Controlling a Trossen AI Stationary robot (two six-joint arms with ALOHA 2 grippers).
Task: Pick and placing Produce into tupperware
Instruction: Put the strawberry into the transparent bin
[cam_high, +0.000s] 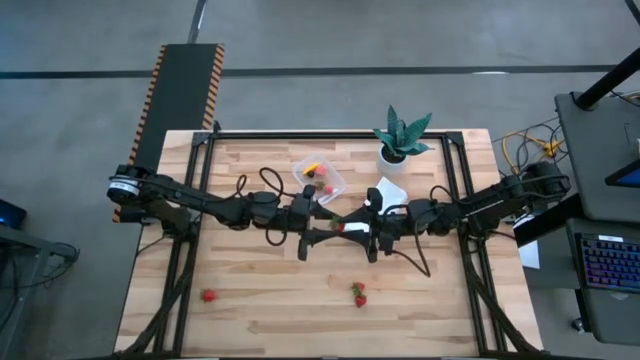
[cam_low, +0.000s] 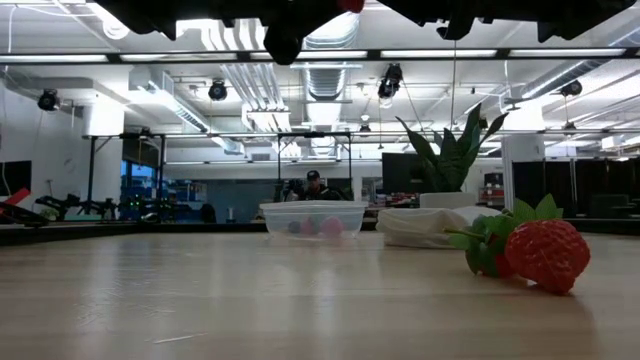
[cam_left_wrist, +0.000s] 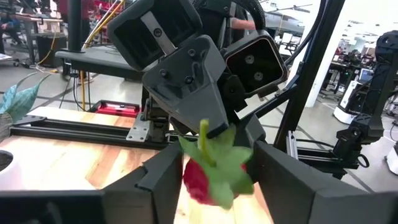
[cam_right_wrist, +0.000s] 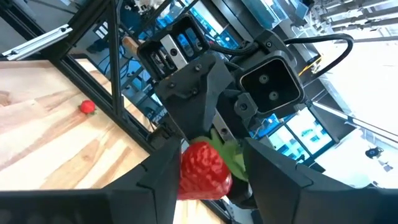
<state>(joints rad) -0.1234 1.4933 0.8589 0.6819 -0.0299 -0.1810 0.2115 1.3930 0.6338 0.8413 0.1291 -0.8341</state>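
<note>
Nearest the table's front edge lie loose strawberries (cam_high: 358, 293), one more (cam_high: 208, 295) well apart toward the left arm's side. Above mid-table the two grippers meet tip to tip over one leafy strawberry (cam_right_wrist: 202, 168): the right gripper (cam_right_wrist: 211, 155) is part open around it, while the left gripper (cam_left_wrist: 214, 162) stands loosely parted around the same fruit, a slight gap at each finger. Beyond them sits the tupperware (cam_high: 334, 184) with a few pieces inside, then the white cloth (cam_high: 391, 189) and potted plant (cam_high: 402, 135).
</note>
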